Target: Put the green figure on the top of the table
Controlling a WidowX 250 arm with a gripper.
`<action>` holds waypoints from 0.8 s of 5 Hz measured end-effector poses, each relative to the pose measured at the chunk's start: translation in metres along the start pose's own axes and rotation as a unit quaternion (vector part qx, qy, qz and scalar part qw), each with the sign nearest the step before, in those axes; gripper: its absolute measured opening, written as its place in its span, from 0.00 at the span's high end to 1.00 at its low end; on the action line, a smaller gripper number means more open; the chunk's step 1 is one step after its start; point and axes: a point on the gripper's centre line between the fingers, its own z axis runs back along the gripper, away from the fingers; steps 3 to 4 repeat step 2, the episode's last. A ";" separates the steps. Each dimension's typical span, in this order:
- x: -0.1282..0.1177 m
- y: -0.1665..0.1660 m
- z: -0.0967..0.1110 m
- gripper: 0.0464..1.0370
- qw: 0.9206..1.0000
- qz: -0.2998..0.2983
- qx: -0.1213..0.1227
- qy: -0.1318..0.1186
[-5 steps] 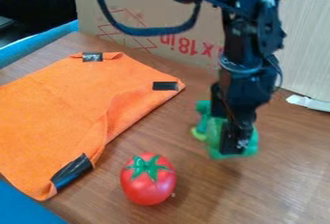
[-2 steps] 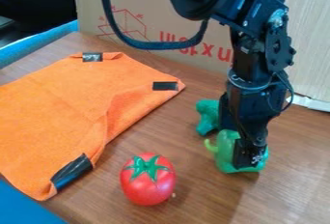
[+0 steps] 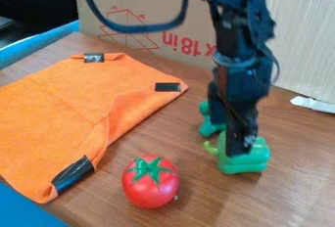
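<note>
Nearest is the tomato (image 3: pixel 150 182), in front and to the left of the claw (image 3: pixel 240 150), not part of the job imo. Green pepper (image 3: pixel 254 160) is right by the claw's tip. The claw looks open, can't tell how wide, and isn't gripping anything. Green figure (image 3: pixel 208 127) is just behind, partly hidden, seemingly on the table (image 3: pixel 209 211) already. If "top" means far edge, I'd guess a move's left.
</note>
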 end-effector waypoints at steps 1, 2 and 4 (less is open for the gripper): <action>-0.004 0.017 0.033 0.04 0.999 0.022 -0.017 -0.028; -0.022 0.046 0.074 0.04 0.997 0.049 -0.014 -0.059; -0.022 0.046 0.074 0.04 0.997 0.049 -0.014 -0.059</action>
